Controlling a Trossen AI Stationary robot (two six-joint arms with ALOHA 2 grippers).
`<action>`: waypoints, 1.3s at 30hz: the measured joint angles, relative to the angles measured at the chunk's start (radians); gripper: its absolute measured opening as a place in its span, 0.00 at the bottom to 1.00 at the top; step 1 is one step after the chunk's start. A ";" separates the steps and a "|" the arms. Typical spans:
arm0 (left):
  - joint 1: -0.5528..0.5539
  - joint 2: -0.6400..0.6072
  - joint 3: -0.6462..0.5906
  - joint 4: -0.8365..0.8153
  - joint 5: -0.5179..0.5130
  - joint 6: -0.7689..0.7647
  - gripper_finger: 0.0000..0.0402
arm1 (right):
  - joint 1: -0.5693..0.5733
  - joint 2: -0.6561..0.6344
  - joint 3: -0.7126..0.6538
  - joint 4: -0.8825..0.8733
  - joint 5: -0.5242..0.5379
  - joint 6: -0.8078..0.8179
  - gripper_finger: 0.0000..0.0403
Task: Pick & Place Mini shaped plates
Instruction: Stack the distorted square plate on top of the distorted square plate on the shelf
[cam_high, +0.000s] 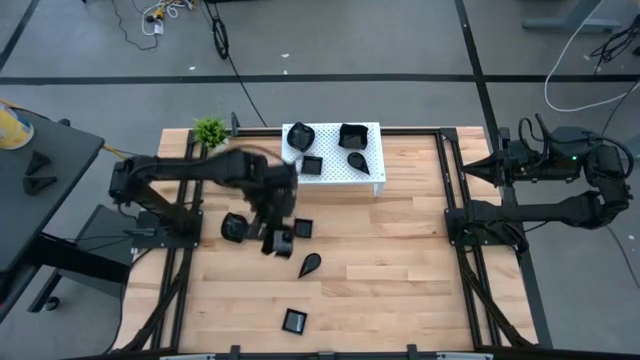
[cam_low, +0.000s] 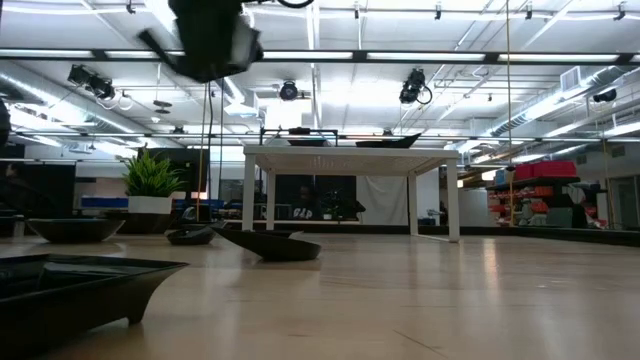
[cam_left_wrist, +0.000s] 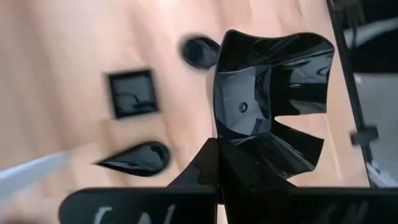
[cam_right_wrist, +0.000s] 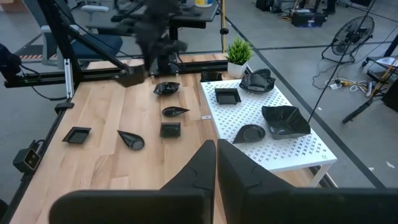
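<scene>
My left gripper (cam_high: 277, 240) hangs above the table's left middle, shut on a glossy black wavy-edged plate (cam_left_wrist: 267, 99). Loose mini plates lie on the wood below: a rounded one (cam_high: 234, 227), a square one (cam_high: 303, 228), a teardrop one (cam_high: 310, 263) and another square one (cam_high: 294, 321) near the front edge. Several more sit on the white perforated stand (cam_high: 370, 172) at the far edge. My right gripper (cam_right_wrist: 216, 152) is shut on nothing, high at the table's right edge. My left gripper pinches the wavy-edged plate by one side of its rim (cam_left_wrist: 249, 158) between its two fingers. They come from above, slanting down. The plate sticks out past the fingertips with its hollow side showing, lifted clear of the table.
A small green potted plant (cam_high: 210, 130) stands at the far left corner beside the stand. Bare wood lies over the table's middle and right (cam_high: 400, 270). Dark rails (cam_high: 455, 210) run along both sides of the table.
</scene>
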 joint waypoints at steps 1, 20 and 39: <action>0.022 0.000 0.019 -0.001 -0.001 0.000 0.01 | 0.000 0.000 0.000 0.000 0.000 0.000 0.05; 0.278 0.140 0.379 -0.041 -0.043 0.039 0.01 | 0.000 0.000 0.000 0.000 0.000 0.000 0.05; 0.416 0.457 0.865 0.104 -0.010 -0.243 0.01 | 0.000 0.000 0.000 0.000 0.000 0.000 0.05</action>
